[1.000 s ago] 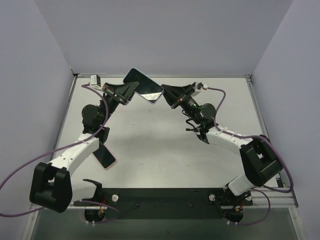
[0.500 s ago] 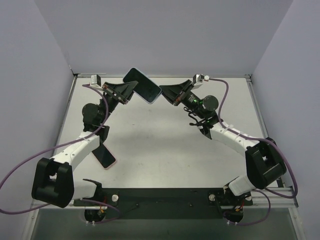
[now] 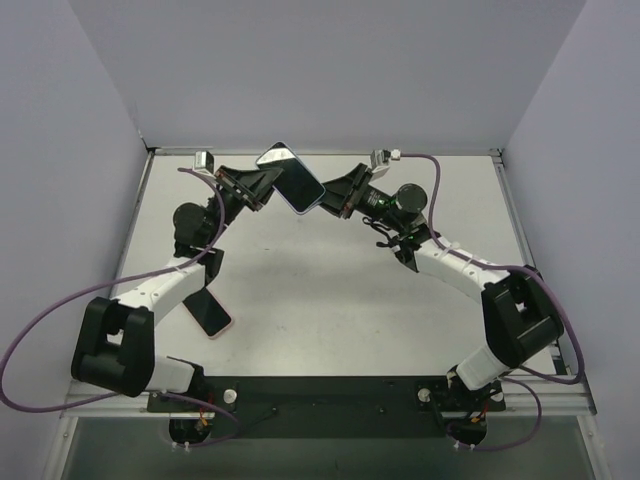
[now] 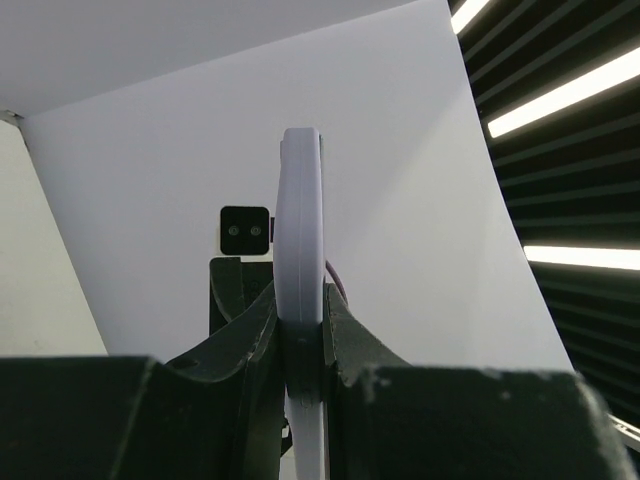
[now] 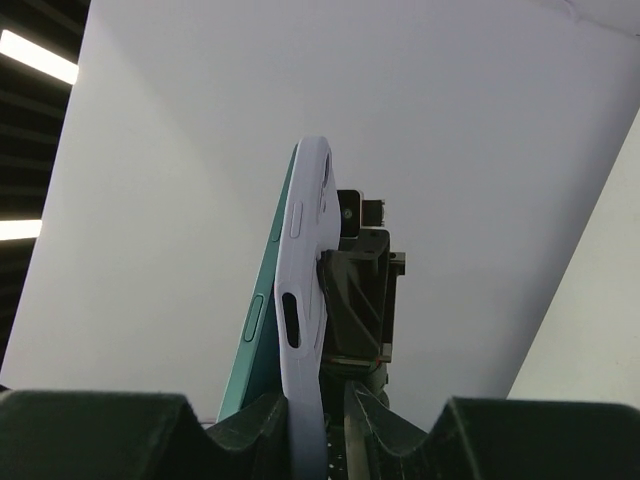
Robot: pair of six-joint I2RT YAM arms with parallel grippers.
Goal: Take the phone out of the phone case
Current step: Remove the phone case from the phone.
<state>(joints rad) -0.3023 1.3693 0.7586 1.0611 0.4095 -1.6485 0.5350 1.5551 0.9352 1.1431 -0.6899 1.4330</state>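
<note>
A teal phone [image 3: 290,176] in a pale lavender case is held in the air over the far middle of the table, between both grippers. My left gripper [image 3: 266,184] is shut on its left end; in the left wrist view the case edge [image 4: 300,230] stands upright between the fingers of this gripper [image 4: 302,345]. My right gripper [image 3: 326,198] is part open around the right end. In the right wrist view the case [image 5: 308,300] runs down between the fingers of this gripper [image 5: 315,415], and the phone's teal edge [image 5: 262,320] stands a little apart from the case.
A second phone [image 3: 208,312] with a pink rim and dark screen lies flat on the table by the left arm. White walls close in the back and sides. The metal table frame [image 3: 520,240] runs along the right edge.
Both grippers have turned the held phone, so it shows a narrower face from above. The right wrist has moved left and rolled. The phone on the table has not moved.
</note>
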